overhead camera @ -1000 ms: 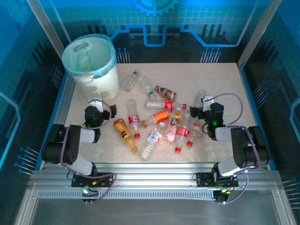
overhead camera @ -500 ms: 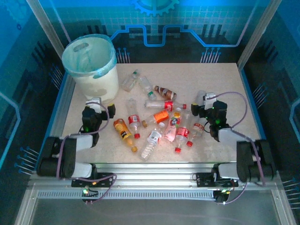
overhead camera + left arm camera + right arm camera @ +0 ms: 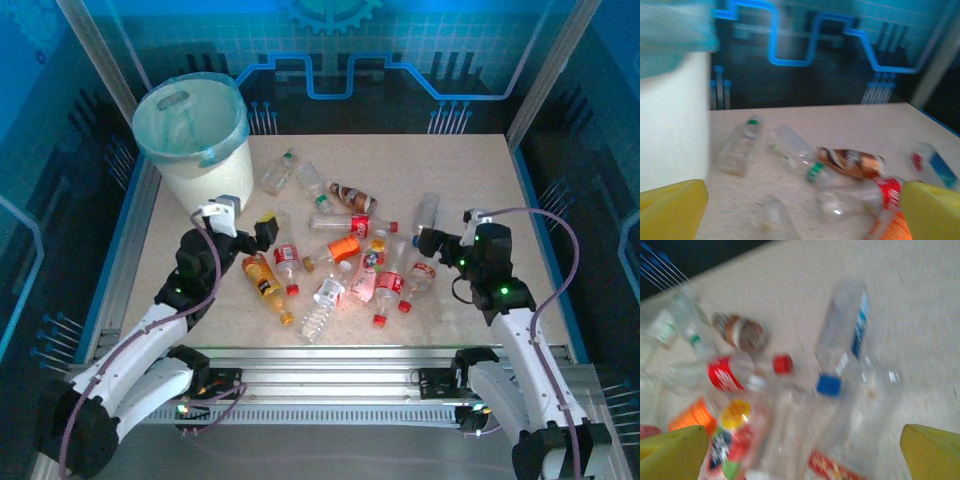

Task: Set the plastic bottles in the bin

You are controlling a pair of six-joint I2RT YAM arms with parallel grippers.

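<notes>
Blue-lit tabletop (image 3: 480, 170): bottles (image 3: 345, 247) lie in a heap, none in bin (image 3: 213, 178) yet. Both arms just stretched twd them. Left claw (image 3: 245, 222) & right claw (image 3: 447, 233) are wide apart, holding nothing.

left arm (image 3: 150, 325) and right arm (image 3: 522, 335) stretch forward, both sets of jaws spread wide.

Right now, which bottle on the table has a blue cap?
The clear bottle lying at the pile's right edge, with a blue cap and blue label stripe; other visible caps are red, green, white or orange-yellow.
</notes>
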